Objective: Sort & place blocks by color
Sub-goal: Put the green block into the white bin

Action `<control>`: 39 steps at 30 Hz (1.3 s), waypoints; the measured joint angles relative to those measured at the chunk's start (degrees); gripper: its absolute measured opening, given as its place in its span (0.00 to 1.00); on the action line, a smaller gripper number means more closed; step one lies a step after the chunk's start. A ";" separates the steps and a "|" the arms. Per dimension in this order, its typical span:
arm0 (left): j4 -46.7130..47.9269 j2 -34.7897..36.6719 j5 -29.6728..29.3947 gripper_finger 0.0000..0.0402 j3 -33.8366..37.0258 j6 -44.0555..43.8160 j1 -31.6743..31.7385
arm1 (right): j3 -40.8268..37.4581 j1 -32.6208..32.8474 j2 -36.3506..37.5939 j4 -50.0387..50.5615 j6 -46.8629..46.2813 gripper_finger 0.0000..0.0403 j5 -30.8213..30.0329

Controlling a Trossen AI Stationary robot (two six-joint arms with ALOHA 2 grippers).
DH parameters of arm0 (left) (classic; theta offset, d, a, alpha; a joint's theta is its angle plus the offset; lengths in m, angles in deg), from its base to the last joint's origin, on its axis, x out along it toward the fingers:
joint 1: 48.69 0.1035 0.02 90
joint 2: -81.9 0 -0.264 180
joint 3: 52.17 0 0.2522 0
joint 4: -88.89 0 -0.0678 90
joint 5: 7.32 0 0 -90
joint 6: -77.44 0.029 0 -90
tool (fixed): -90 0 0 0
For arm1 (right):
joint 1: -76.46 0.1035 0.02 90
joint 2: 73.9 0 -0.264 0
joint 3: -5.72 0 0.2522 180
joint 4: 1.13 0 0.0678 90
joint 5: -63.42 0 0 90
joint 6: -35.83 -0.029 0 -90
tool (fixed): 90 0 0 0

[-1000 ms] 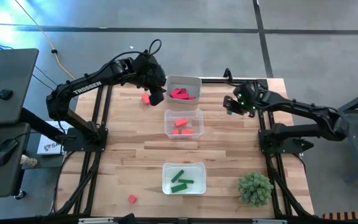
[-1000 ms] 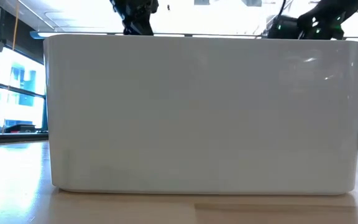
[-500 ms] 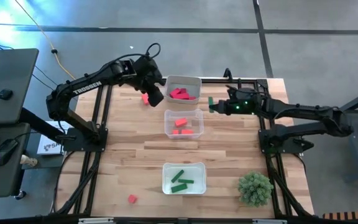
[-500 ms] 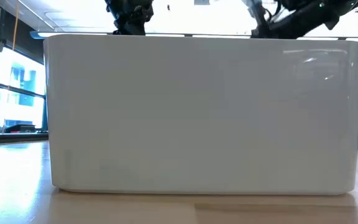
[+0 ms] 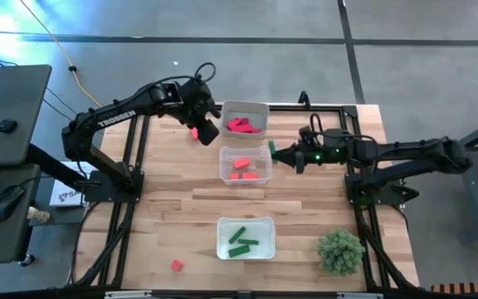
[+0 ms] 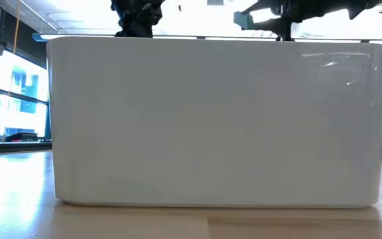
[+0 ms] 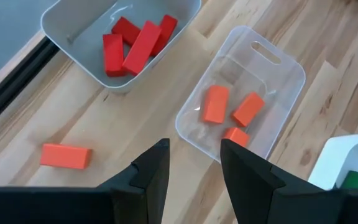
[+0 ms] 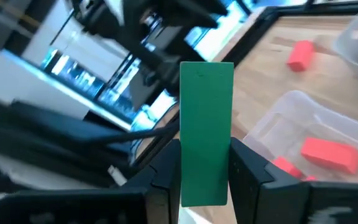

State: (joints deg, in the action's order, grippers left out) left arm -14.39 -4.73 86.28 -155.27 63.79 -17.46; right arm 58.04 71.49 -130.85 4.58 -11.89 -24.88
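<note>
Fingers of the right gripper (image 8: 205, 168) clamp a green block (image 8: 206, 130); in one second it has travelled from over the counter's (image 5: 305, 208) right half to beside the orange tray (image 5: 245, 164), bound for the green tray (image 5: 245, 237). Left gripper (image 7: 191, 168) hovers parted near a loose orange block (image 7: 66, 155).

Two dark arms, white TROSSEN lettering

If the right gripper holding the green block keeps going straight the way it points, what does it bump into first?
Probably the rim of the middle tray holding orange-red blocks. The right gripper, with the green block, points at it, though it may be high enough to pass over.
</note>
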 joint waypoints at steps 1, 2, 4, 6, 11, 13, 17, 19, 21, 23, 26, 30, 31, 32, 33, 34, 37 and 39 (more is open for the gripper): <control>0.00 0.00 0.00 0.33 0.00 -0.49 -0.17 | 0.03 0.89 0.00 -0.06 0.99 0.19 0.00; 0.00 0.00 0.00 0.33 0.00 -1.16 -0.26 | 0.03 1.77 0.00 -0.05 1.84 0.19 0.00; 0.00 0.00 0.00 0.33 0.02 -2.32 -0.51 | 0.03 3.59 0.00 0.09 3.46 0.19 0.00; 0.00 0.00 0.00 0.33 0.00 -3.33 -0.78 | 0.03 5.32 0.00 0.09 5.04 0.19 0.04; 0.02 0.00 -0.32 0.33 0.00 -5.35 -1.49 | 0.03 9.30 -0.02 1.27 8.23 0.20 0.08; 0.02 -0.02 -0.46 0.33 0.00 -6.25 -1.80 | 0.03 10.69 -0.02 2.79 9.25 0.20 0.06; 0.14 -0.15 -2.07 0.33 0.02 -8.30 -2.57 | 0.03 12.98 -0.38 5.86 9.83 0.20 0.06; 0.21 -0.15 -2.59 0.33 0.02 -9.24 -3.11 | 0.05 14.05 -1.23 6.45 10.25 0.20 0.04; 0.28 -0.15 -2.82 0.33 0.02 -10.24 -3.73 | 0.09 15.26 -2.70 6.08 10.70 0.20 0.03; 0.35 -0.15 -3.04 0.33 0.02 -10.84 -4.54 | 0.10 16.30 -4.32 6.11 10.68 0.20 0.06; 1.16 -0.15 -5.29 0.33 0.02 -11.64 -5.87 | 0.10 17.50 -6.93 4.73 10.43 0.20 0.08; 3.69 -0.15 -10.04 0.33 0.03 -11.70 -7.72 | 0.10 18.42 -10.20 1.45 9.09 0.20 0.08; 4.02 -0.15 -10.90 0.33 0.09 -11.70 -8.11 | 0.10 18.62 -11.06 0.53 8.74 0.20 0.11; 3.98 -0.15 -11.55 0.33 0.42 -11.72 -8.52 | 0.34 18.76 -11.86 0.16 8.30 0.20 0.20; 4.04 -0.15 -11.96 0.33 0.74 -11.70 -8.90 | 0.91 18.95 -12.62 0.59 7.90 0.20 0.27; 4.05 -0.15 -12.07 0.33 1.19 -11.70 -9.11 | 1.92 19.15 -13.55 1.03 7.92 0.19 0.30; 4.09 -0.15 -12.07 0.33 2.37 -11.70 -9.39 | 5.98 19.60 -16.46 2.90 9.65 0.20 0.30; 4.12 -0.16 -12.14 0.33 3.30 -11.52 -9.62 | 9.19 19.67 -18.66 5.28 10.26 0.20 0.30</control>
State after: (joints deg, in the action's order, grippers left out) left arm -10.28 -4.90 74.14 -151.97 52.27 -27.09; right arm 67.23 91.16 -149.51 9.86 -1.62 -24.58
